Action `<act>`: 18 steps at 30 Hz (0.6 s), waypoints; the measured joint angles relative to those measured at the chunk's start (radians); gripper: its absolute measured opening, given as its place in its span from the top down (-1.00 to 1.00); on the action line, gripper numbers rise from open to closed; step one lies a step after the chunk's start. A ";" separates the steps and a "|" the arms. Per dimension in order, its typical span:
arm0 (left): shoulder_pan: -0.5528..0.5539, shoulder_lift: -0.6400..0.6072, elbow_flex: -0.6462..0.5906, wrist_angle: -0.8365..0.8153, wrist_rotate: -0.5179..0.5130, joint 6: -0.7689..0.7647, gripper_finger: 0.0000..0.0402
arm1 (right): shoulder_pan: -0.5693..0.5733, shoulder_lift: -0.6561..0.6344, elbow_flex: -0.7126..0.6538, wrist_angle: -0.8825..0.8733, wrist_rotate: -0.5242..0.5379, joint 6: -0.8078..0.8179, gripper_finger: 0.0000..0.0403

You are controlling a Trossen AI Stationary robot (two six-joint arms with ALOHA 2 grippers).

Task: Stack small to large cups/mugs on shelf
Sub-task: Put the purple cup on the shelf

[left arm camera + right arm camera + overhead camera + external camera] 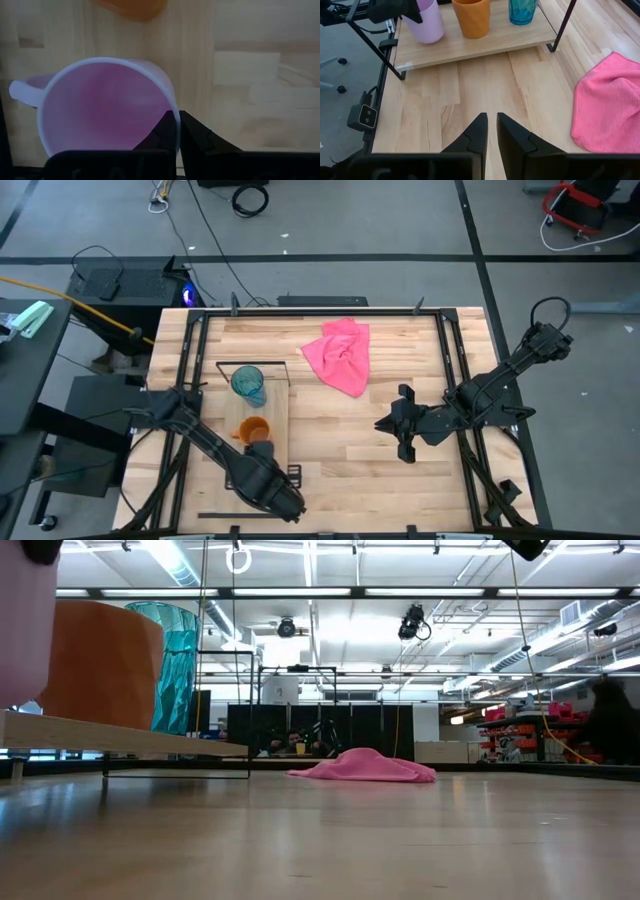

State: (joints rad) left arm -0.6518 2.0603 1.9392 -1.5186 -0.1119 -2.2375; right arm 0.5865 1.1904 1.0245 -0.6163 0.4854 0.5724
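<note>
Three cups stand in a row on the shelf [485,42], with the left gripper [176,131] pinched on the lilac mug [100,107].

Its fingers are closed over that mug's rim, one inside and one outside, at the shelf's end farthest from the black wire frame [252,365]. Just beside the lilac mug along the shelf stands the orange mug [471,17], and beyond that, nearest the wire frame, the teal tumbler [249,384]. The right gripper [489,131] hangs above the bare bench [340,440] well apart from the shelf, holding nothing, its fingers nearly together with a narrow gap between them. A crumpled pink cloth [340,355] lies on the bench, off to the side of the shelf's tumbler end.
</note>
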 joint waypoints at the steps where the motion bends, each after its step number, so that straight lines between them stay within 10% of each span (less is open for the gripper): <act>1: 0.000 0.003 0.000 -0.002 0.000 0.000 0.94 | 0.000 0.000 0.000 0.000 0.000 0.000 0.77; 18: 0.002 0.008 0.000 -0.001 0.026 -0.002 0.94 | 0.000 0.000 0.000 -0.006 0.000 0.010 0.77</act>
State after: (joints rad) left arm -0.6495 2.0686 1.9392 -1.5196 -0.0864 -2.2391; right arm 0.5869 1.1908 1.0245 -0.6224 0.4852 0.5823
